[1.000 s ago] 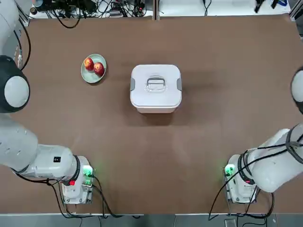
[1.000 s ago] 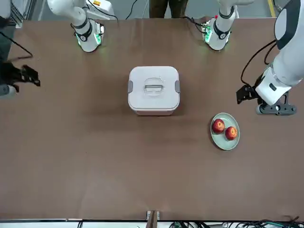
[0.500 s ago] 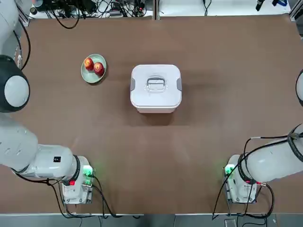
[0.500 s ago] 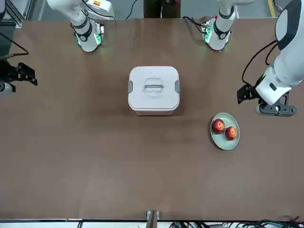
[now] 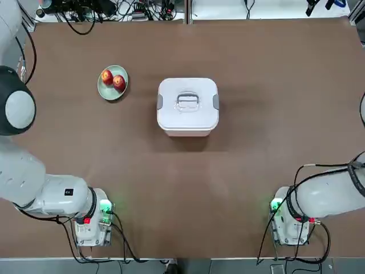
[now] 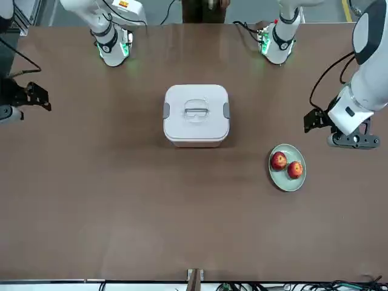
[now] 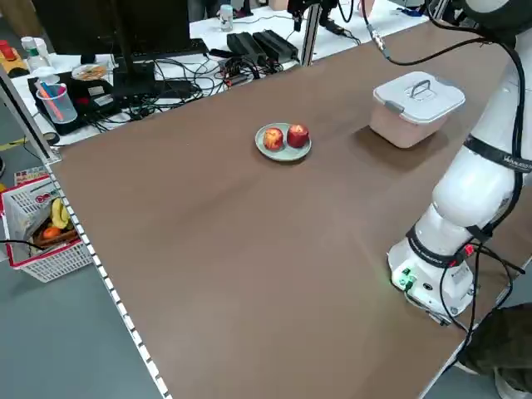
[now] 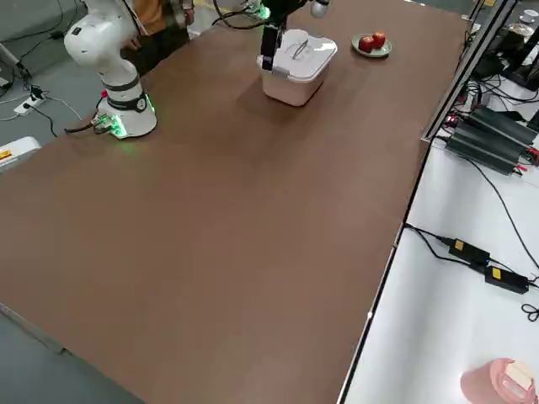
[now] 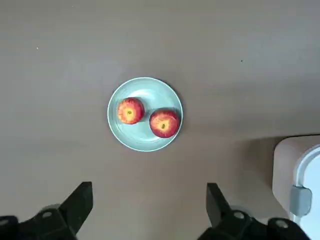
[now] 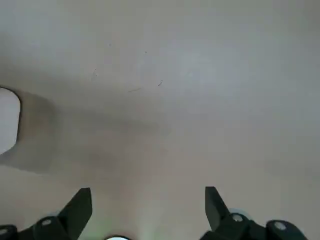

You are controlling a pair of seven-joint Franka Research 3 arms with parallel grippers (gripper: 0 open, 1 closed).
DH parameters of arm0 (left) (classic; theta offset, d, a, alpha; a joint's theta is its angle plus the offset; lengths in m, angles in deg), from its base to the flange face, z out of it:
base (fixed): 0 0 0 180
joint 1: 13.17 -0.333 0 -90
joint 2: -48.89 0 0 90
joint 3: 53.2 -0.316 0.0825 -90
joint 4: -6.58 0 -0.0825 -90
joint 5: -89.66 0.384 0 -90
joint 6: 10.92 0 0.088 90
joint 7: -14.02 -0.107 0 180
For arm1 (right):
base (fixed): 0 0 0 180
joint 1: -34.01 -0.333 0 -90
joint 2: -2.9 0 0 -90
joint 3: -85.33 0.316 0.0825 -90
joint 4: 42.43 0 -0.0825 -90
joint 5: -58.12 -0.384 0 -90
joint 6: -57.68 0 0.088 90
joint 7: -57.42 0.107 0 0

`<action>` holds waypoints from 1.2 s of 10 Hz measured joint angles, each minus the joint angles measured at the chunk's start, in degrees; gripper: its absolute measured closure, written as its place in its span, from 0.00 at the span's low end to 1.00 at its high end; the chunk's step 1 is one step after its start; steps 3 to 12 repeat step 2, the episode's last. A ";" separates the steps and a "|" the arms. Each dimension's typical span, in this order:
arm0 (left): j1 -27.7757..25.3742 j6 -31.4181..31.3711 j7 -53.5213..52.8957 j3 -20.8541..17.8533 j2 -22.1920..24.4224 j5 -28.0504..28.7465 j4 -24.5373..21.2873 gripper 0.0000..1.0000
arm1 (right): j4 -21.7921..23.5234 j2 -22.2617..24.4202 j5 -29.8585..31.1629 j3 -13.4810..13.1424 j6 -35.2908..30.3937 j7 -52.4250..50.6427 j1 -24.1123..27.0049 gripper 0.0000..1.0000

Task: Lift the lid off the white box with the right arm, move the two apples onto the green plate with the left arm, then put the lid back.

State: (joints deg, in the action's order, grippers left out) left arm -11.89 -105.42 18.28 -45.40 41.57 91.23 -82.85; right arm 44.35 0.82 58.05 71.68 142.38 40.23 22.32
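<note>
Left wrist: apples (image 9: pixel 146 116) beyond spread claw (image 9: pixel 147 207)

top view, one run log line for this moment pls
lid: on white box | two apples: on green plate | left gripper: open | right gripper: open

L arm, big white jointed robot arm w/ grey joint rings: raised over its own side of the table, wrist pointing straight down. Its dark two-finger gripper (image 9: pixel 147 212) hangs w/ fingers spread wide, nothing between them.

R arm, big white jointed robot arm w/ black cables: out at its own edge of the table, elbow bent near its base. Dark two-finger gripper (image 10: pixel 147 212) also faces down, fingers wide apart, empty.
</note>
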 joint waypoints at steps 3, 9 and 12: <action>-0.01 0.00 0.00 0.00 0.00 0.00 0.00 0.00 | 0.50 0.82 0.02 0.01 0.64 -0.07 0.08 0.00; -0.01 0.00 0.00 0.00 0.00 0.00 0.00 0.00 | 0.50 0.82 0.02 0.01 0.64 -0.07 0.08 0.00; -0.01 0.00 0.00 0.00 0.00 0.00 0.00 0.00 | 0.50 0.82 0.02 0.01 0.64 -0.07 0.08 0.00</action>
